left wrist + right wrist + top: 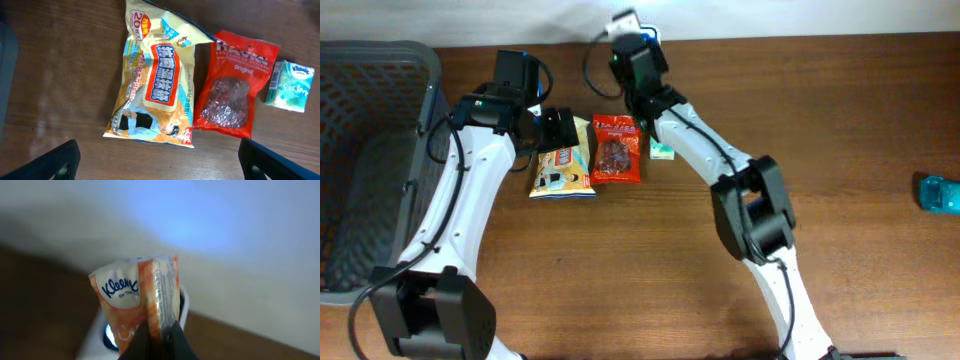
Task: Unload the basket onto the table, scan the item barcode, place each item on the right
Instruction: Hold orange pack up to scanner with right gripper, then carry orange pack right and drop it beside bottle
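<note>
**Desk:** Where was the item when you checked?

**Me:** I saw the orange tissue pack (pixel 132 292) clamped in the right hand (pixel 161 325), with both fingers (pixel 150 345) pinched together on its lower end. The pack stood roughly upright, its logo side toward my wrist camera and a crimped seam down its right side. From overhead, that hand was up at 12 o'clock on the table (pixel 860 120), by the far edge.

**Desk:** And the scanner?

**Me:** A white device (pixel 100 335) with a blue glow sat right behind the pack, at the pack's 7 o'clock in the wrist view. I could not tell whether the 2 touched.

**Desk:** What about the left side?

**Me:** The left hand (pixel 159 146) hung with its fingers (pixel 55 162) spread wide, holding nothing, above the yellow snack bag (pixel 155 85). At that bag's 3 o'clock lay the red bag (pixel 232 85), edge against edge. Further toward 3 o'clock, a green tissue pack (pixel 290 85) lay just beside the red one. All 3 lay flat on the table.

**Desk:** Anything else out there?

**Me:** A grey basket (pixel 380 50) stood at 9 o'clock, and a blue object (pixel 940 193) lay at 3 o'clock, well apart from the rest.
</note>
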You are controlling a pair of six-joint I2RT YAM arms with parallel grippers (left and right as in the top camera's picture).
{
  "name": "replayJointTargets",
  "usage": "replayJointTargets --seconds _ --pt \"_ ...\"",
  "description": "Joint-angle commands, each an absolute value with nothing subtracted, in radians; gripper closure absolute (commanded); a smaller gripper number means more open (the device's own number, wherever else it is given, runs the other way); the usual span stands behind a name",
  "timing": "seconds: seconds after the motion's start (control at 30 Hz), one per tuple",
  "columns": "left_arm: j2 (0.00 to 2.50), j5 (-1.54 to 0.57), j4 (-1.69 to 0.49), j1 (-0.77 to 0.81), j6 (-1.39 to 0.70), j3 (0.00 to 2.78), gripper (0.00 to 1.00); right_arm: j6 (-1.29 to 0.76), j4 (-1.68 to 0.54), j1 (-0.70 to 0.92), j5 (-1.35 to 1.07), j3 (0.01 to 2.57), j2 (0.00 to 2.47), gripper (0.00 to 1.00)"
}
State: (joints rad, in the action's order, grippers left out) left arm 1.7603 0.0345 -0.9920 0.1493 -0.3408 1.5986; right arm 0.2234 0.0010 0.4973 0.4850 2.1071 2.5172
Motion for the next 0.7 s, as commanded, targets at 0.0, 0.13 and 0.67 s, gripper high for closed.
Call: replayJointTargets --seconds 0.0,0.13,0.67 --pt "1.765 0.042 -0.992 0.147 -0.351 1.597 0.01 0.306 0.008 0.473 0.581 2.111 2.539 0.96" --pt "1.765 0.042 -0.992 0.147 -0.351 1.597 0.01 0.297 0.020 0.463 0.669 2.112 2.524 0.96" --pt "1.765 0.042 -0.992 0.147 -0.351 1.597 0.01 -0.347 -0.867 -0.149 0.659 2.107 2.297 0.96"
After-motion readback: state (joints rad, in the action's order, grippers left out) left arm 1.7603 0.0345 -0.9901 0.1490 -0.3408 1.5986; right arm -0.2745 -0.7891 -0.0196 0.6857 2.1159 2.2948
